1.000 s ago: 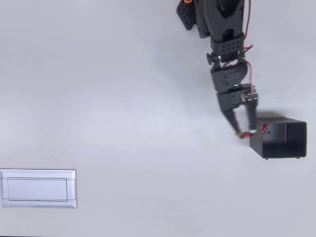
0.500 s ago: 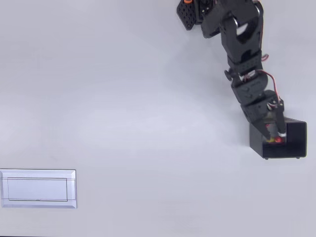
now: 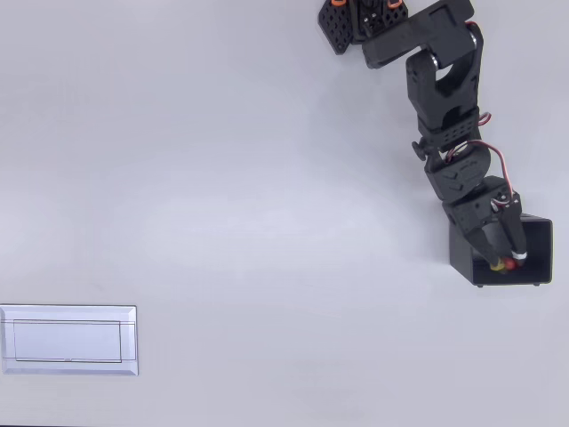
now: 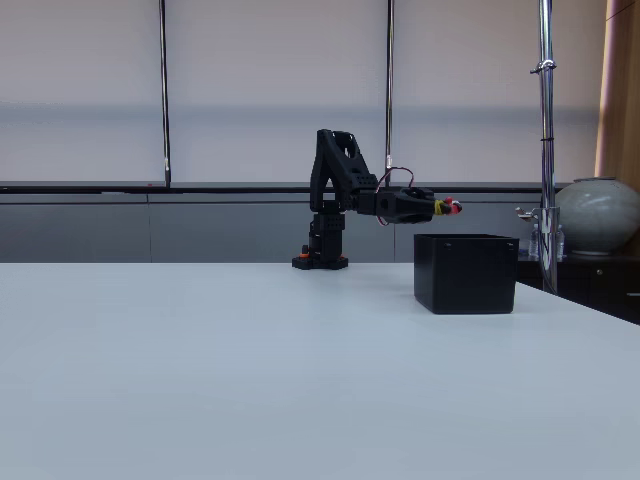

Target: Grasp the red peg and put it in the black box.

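Red peg (image 3: 500, 264) held above open black box (image 4: 465, 272).

Black arm (image 4: 340, 185) standing on its base at the far side of the white desk (image 4: 250, 370), reaching out level toward the right. Tool (image 4: 447, 208) above the black box (image 4: 465, 272), well clear of its rim, closed around the red peg (image 4: 455, 208), with a bit of yellow just behind the peg. Box resting on the desk, right of the arm's base. Beyond the desk edge at far right, a round grey vase (image 4: 598, 215) beside a metal pole (image 4: 546, 130).
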Motion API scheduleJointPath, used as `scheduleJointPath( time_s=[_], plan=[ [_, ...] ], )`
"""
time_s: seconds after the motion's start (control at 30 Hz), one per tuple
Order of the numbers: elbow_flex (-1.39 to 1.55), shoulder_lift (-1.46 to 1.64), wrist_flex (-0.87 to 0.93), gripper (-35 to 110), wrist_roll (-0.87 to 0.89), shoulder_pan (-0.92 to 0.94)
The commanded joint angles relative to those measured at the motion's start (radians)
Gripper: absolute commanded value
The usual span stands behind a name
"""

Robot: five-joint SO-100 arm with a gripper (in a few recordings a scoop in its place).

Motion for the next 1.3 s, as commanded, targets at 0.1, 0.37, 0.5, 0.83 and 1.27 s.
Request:
scheduleJointPath(
  time_s=[0.1,0.37,0.5,0.83,1.27],
  plan=[
    [-0.002,-0.032,-0.044,19,-0.006,-0.006],
    [-0.069,-0.235,-0.078,20,-0.098,0.041],
    [-0.066,-0.393,0.086,19,-0.130,0.086],
    [-0.449,-0.873,0.229,11,-0.146,0.199],
    [-0.655,-1.424,1.249,0,-0.067,0.443]
  ],
)
